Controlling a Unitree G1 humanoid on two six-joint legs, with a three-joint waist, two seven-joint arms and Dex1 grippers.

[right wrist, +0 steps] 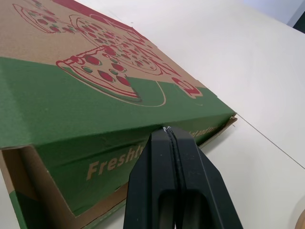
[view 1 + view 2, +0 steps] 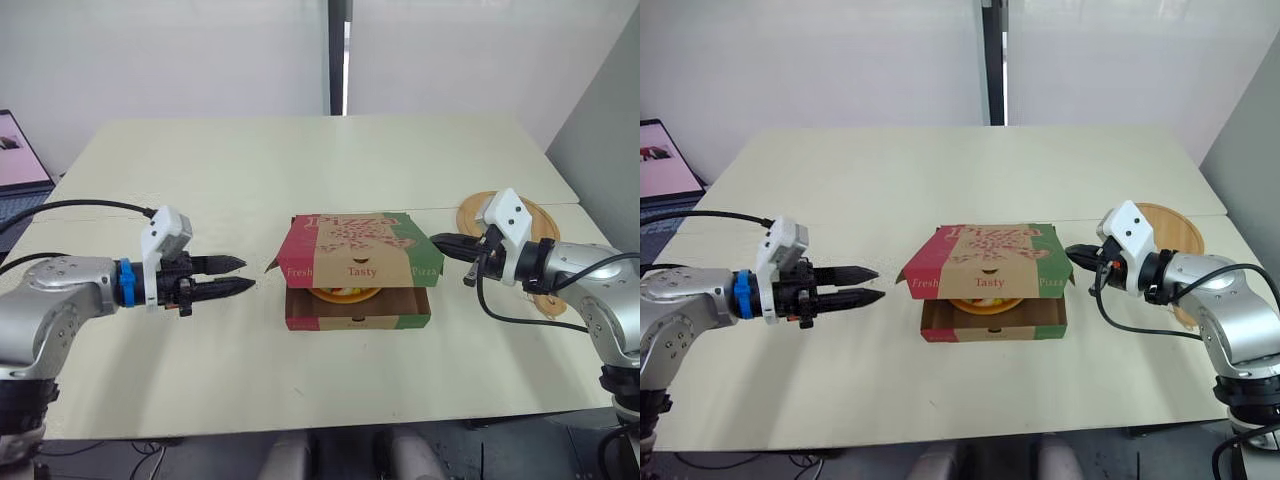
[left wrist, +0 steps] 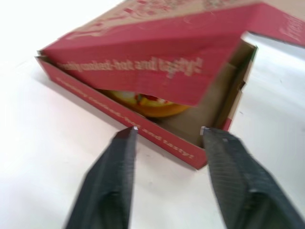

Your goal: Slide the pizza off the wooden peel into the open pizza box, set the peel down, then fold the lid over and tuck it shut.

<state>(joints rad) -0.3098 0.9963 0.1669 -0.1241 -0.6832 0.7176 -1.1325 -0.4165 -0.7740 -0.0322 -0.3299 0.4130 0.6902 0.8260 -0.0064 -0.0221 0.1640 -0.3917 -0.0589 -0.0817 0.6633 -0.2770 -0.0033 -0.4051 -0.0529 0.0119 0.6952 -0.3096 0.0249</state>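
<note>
Left eye view: a pizza box (image 2: 358, 310) sits mid-table, toward the near edge. Its lid (image 2: 355, 245) is folded over but untucked, with the front edge raised and the pizza (image 2: 345, 294) showing in the gap beneath. The left gripper (image 2: 247, 274) hovers left of the box, fingers apart, with a strip of table (image 2: 250, 170) between its tips and the box's left edge. The right gripper (image 2: 434, 240), fingers pressed together, points at the lid's green right flap, just beside it. The wooden peel (image 2: 1172, 228) lies near the table's right edge. Broad tabletop stretches beyond the box.
</note>
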